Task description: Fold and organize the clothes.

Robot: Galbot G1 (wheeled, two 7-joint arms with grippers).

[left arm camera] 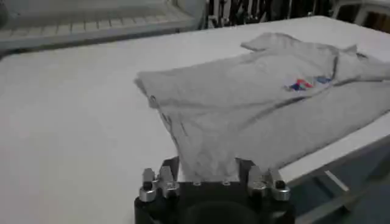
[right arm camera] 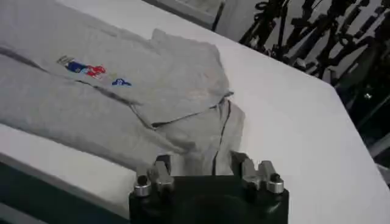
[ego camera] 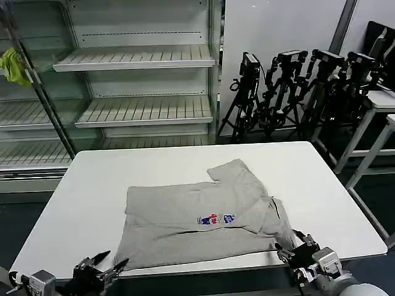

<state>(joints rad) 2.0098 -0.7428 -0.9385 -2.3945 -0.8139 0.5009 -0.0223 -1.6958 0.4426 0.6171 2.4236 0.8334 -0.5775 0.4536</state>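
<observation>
Your light grey short-sleeved cotton T-shirt (ego camera: pixel 203 219) lies partly folded on the white rectangular table (ego camera: pixel 123 169), toward the near edge and a little nearer the near right corner than the left. Its small multicolour chest print (ego camera: pixel 216 219) faces up, and one sleeve points toward the far edge. The cloth is bunched and doubled over on the right side, so you cannot make out the neck opening or how many layers lie there.

Your left gripper (ego camera: pixel 105 266) sits at the near edge by the shirt's near left corner. In the left wrist view its fingers (left arm camera: pixel 159 182) stand spread on either side of that grey corner (left arm camera: pixel 207 164), but whether they touch the cloth is hard to tell.

Your right gripper (ego camera: pixel 298 246) sits at the near right edge, at the shirt's right-hand end. In the right wrist view its fingers (right arm camera: pixel 157 176) are spread too, with a fold of grey fabric (right arm camera: pixel 204 146) reaching between them; contact is unclear.

Both arms are cut off by the head view's lower border.
</observation>
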